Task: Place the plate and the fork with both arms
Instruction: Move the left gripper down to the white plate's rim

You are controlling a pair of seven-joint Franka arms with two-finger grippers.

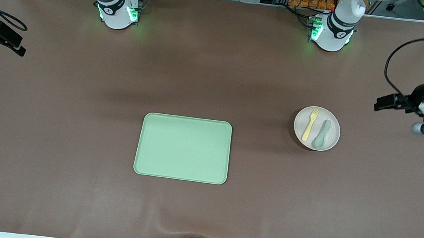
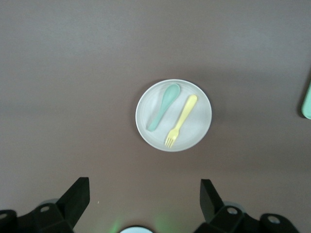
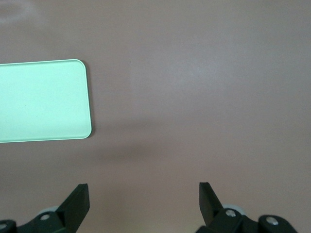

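The round off-white plate [image 1: 327, 142] lies on the table toward the left arm's end. On it lie the pale-yellow fork [image 1: 310, 124] and, beside it, a grey-green spoon [image 1: 322, 134]. My left gripper [image 1: 382, 104] hangs open and empty over bare table by the left arm's end, apart from the plate. In the left wrist view the plate [image 2: 146, 119], fork [image 2: 181, 120] and spoon [image 2: 164, 107] lie ahead of the open gripper [image 2: 144, 195]. My right gripper [image 1: 14, 43] hangs open and empty at the right arm's end; it also shows in the right wrist view [image 3: 144, 196].
A rectangular light-green tray [image 1: 183, 148] lies at the table's middle, nearer to the front camera than the plate; it also shows in the right wrist view [image 3: 43, 100]. Brown table cover [image 1: 76, 119] all round. The arm bases stand along the table's edge farthest from the front camera.
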